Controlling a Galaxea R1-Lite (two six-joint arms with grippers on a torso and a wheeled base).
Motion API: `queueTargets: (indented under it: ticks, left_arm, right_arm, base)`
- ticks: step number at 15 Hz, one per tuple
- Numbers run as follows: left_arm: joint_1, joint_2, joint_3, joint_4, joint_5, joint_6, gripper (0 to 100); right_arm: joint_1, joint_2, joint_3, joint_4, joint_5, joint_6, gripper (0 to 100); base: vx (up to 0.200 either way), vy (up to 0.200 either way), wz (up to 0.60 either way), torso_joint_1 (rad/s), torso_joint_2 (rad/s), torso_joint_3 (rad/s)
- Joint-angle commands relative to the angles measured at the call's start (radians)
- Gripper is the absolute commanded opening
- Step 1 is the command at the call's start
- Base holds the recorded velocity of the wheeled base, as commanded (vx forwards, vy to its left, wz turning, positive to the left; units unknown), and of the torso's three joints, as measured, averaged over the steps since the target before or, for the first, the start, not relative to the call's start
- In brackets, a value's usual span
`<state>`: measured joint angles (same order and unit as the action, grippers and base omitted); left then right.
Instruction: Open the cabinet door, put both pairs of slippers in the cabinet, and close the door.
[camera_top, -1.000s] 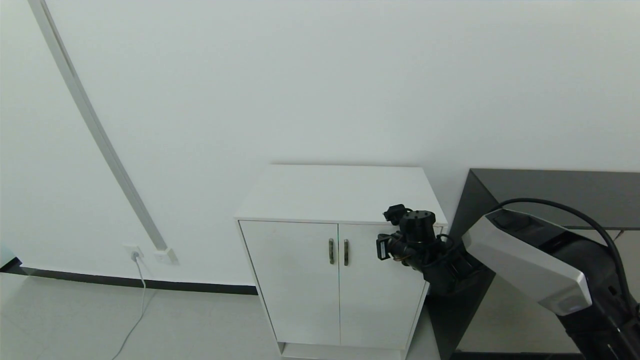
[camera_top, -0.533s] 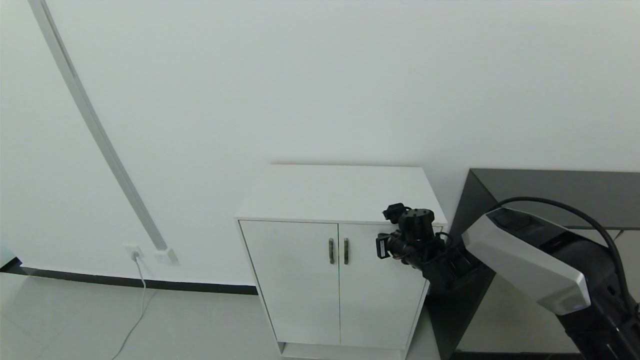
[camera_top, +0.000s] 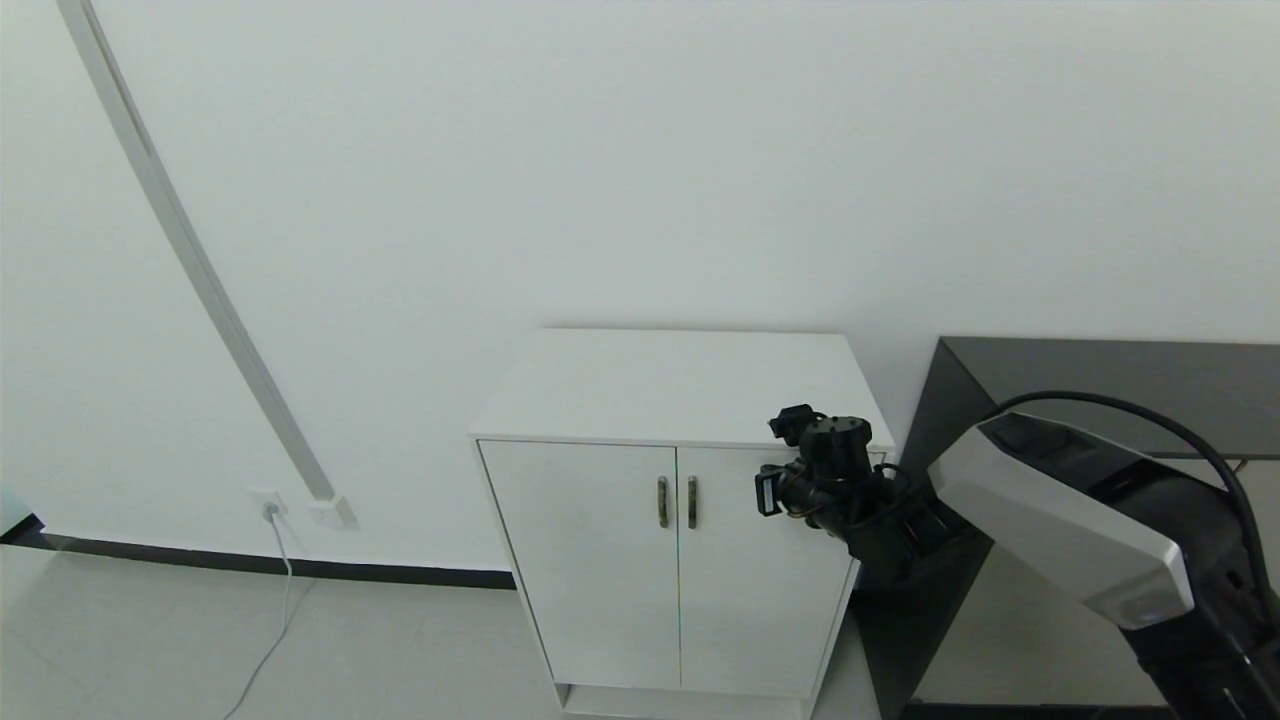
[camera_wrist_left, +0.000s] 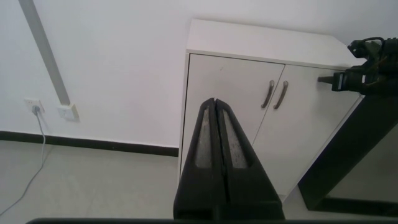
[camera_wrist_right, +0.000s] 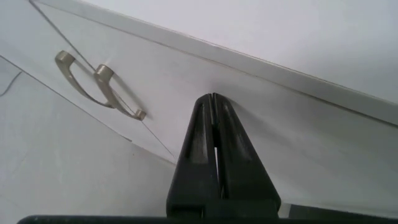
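Observation:
A white cabinet (camera_top: 680, 385) stands against the wall with both doors closed. Its two metal handles (camera_top: 662, 502) (camera_top: 692, 504) sit side by side at the middle seam. My right gripper (camera_top: 765, 493) is shut and hovers in front of the upper part of the right door (camera_top: 760, 600), to the right of the handles. In the right wrist view its closed fingertips (camera_wrist_right: 213, 98) point at the door just below the top edge, with the handles (camera_wrist_right: 99, 90) off to one side. My left gripper (camera_wrist_left: 215, 102) is shut on nothing and held back from the cabinet (camera_wrist_left: 261, 43), facing the left door.
A dark table (camera_top: 1100, 380) butts against the cabinet's right side. A wall socket with a cable (camera_top: 268, 510) and a slanted wall conduit (camera_top: 190, 250) lie to the left. Open grey floor (camera_top: 300, 640) stretches left of the cabinet.
My right gripper has shifted only slightly in front of the right door. The cabinet doors stay closed.

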<state>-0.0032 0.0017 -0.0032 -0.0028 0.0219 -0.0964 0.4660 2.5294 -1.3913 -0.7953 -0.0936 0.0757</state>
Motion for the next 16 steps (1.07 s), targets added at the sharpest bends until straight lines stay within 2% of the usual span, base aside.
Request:
queueTargets:
  ticks: [1,4,6,8,13,16]
  left_arm:
    - [0.000,0.001,0.000,0.000,0.001,0.000,0]
    - [0.000,0.001,0.000,0.000,0.001,0.000,0]
    - [0.000,0.001,0.000,0.000,0.001,0.000,0]
    - [0.000,0.001,0.000,0.000,0.000,0.000,0]
    - [0.000,0.001,0.000,0.000,0.000,0.000,0]
    - [0.000,0.001,0.000,0.000,0.000,0.000,0]
  right_arm:
    - [0.002,-0.090,0.078,-0.013,0.000,0.001,0]
    - [-0.006,-0.187,0.212,-0.042,-0.032,-0.001,0]
    - [-0.030,-0.267,0.273,-0.045,-0.140,0.001,0]
    - [-0.050,-0.333,0.351,-0.047,-0.192,0.002,0]
    - [-0.081,-0.574,0.592,-0.045,-0.198,-0.004,0]
    - [-0.170,-0.762,0.695,-0.010,-0.198,-0.053,0]
  base:
    - [0.000,0.000,0.00,0.000,0.00,0.000]
    - [0.000,0.000,0.00,0.000,0.00,0.000]
    - [0.000,0.000,0.00,0.000,0.00,0.000]
    - [0.000,0.000,0.00,0.000,0.00,0.000]
    - [0.000,0.000,0.00,0.000,0.00,0.000]
    - [0.000,0.000,0.00,0.000,0.00,0.000]
